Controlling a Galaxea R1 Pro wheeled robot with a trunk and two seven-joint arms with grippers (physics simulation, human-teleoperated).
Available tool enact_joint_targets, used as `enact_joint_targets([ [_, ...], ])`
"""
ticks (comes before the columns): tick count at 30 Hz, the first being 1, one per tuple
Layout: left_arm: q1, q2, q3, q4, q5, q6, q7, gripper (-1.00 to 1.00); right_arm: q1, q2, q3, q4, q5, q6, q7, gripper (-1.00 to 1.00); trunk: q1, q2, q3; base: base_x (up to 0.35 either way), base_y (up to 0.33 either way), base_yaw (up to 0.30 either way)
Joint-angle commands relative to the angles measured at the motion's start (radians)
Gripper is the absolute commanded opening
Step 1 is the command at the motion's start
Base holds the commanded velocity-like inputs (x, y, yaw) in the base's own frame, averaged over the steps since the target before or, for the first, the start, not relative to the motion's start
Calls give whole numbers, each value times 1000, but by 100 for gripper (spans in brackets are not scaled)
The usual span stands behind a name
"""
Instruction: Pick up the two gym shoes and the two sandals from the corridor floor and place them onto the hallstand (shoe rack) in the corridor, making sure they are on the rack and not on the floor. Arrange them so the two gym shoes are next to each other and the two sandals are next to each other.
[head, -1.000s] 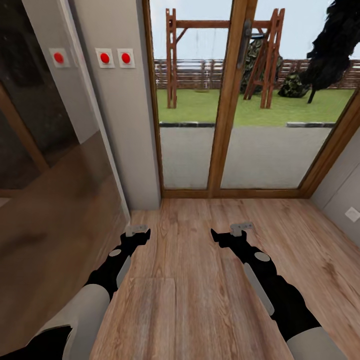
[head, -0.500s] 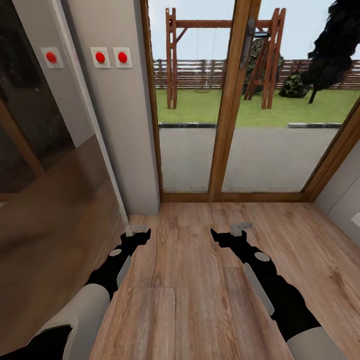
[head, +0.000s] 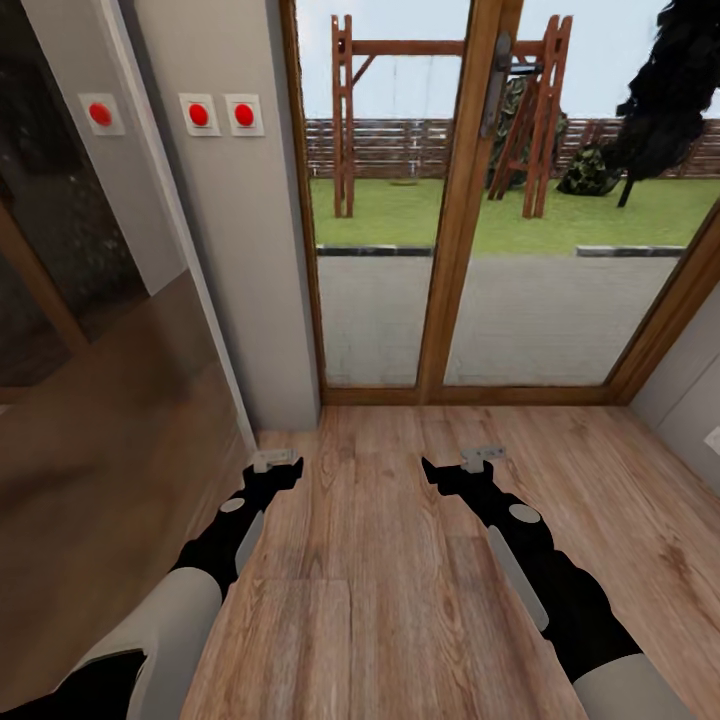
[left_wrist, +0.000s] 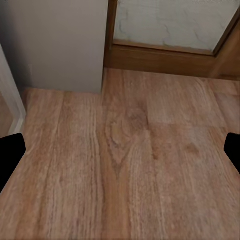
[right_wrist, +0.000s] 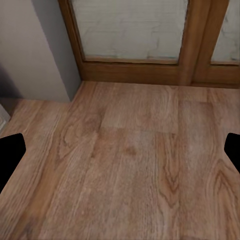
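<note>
Your two arms are black with pale grey oval insets and grey-white upper sleeves; each left end effector (head: 275, 461) and right end effector (head: 482, 457) carries black fingers and a small light-grey bracket.

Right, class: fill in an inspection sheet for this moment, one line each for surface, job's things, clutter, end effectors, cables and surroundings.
Surface: corridor floor, light-brown wood planks.
Job's things: nothing seen.
Clutter: nothing seen.
End effectors: left end effector and right end effector held low over the floor, both open, holding nothing.
Cables: nothing seen.
Surroundings: wood-framed glass doors ahead, garden with a swing frame outside; grey wall with red buttons; mirrored panel at the robot's left.
</note>
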Motion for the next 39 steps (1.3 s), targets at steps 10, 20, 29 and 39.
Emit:
enact_joint_targets([
  [10,-1,-2,9,0,-11,-6,-7,100,-1,-1,1,-1,-4,4,0,100,0,0,-1,28,-16,0],
  [20,0,-2,9,0,-11,-2,-7,100,-1,0,4,-4,-4,4,0,100,0,0,-1,253,0,-20],
  [29,-1,-3,9,1,-11,-1,-7,100,-1,1,4,-7,-4,4,0,100,0,0,-1,215,0,-230],
  [39,-1,-2,9,1,-12,-1,-7,100,-1,0,4,-7,-4,4,0,100,0,0,-1,233,-85,-273],
])
